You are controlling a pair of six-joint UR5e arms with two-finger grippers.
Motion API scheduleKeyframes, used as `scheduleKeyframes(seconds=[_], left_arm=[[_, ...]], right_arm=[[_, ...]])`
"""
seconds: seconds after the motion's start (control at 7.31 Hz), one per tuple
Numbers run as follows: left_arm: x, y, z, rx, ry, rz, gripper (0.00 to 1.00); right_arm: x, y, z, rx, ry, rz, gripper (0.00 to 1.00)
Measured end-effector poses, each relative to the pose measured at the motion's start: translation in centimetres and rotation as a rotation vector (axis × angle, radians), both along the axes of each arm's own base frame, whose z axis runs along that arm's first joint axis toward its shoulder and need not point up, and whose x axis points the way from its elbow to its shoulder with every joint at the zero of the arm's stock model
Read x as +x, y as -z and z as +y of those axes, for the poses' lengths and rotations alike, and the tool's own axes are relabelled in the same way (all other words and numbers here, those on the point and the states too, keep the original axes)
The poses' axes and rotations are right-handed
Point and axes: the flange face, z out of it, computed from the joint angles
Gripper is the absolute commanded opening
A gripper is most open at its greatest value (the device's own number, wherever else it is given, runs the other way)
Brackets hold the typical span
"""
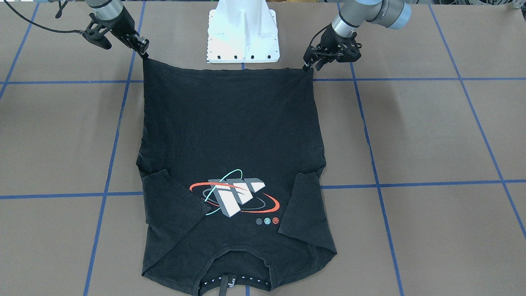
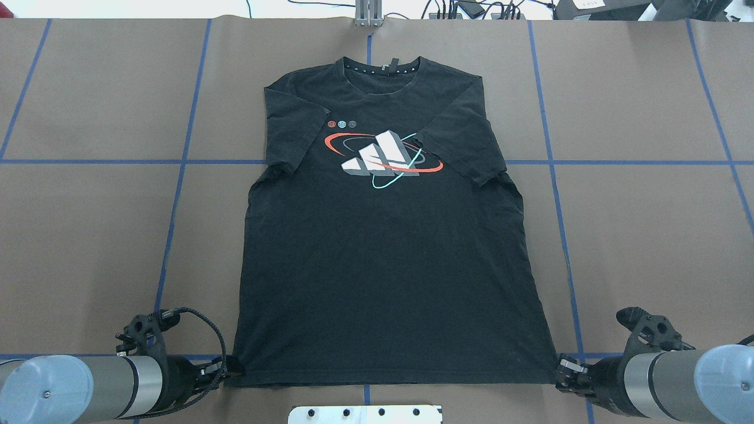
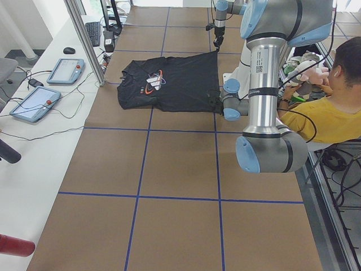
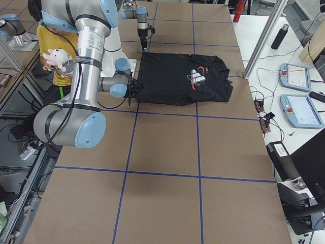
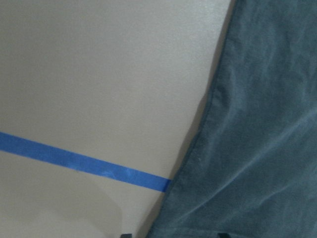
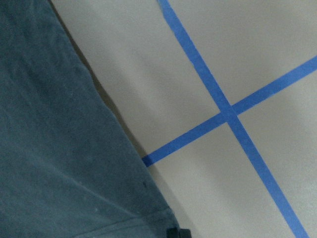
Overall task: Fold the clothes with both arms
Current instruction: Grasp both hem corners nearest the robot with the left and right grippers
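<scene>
The black T-shirt (image 2: 383, 253) lies flat on the brown table with its red, teal and grey-white graphic (image 2: 383, 158) facing up. Both sleeves are turned inward and the collar points away from the robot. My left gripper (image 2: 228, 368) is closing on the hem corner on its side; in the front-facing view that same left gripper (image 1: 307, 67) is on the right. My right gripper (image 2: 559, 369) holds the opposite hem corner, and the right gripper (image 1: 144, 51) pulls that corner to a point. The hem runs straight between them. Each wrist view shows only dark cloth (image 5: 257, 139) (image 6: 59, 148) and table.
The white mounting pedestal (image 1: 242, 37) stands just behind the hem. Blue tape lines (image 2: 177, 194) grid the table. A person in a yellow shirt (image 3: 333, 116) sits beside the robot. Tablets (image 3: 65, 70) and cables lie on the side bench.
</scene>
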Motion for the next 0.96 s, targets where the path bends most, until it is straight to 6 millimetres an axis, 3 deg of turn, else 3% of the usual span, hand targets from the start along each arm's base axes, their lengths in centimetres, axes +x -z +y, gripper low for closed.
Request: scheduleKeyframes(seconds=[0.14, 0.41, 0.96], left_arm=[[0.08, -0.06, 0.03, -0.001, -0.001, -0.001, 0.44], [0.18, -0.19, 0.06, -0.005, 0.000, -0.003, 0.01], [-0.25, 0.31, 0.04, -0.011, -0.001, 0.007, 0.00]], right_arm=[[0.00, 0.01, 0.02, 0.000, 0.001, 0.000, 0.00], [0.02, 0.00, 0.02, 0.000, 0.001, 0.000, 0.00], [0.02, 0.05, 0.04, 0.000, 0.001, -0.001, 0.00]])
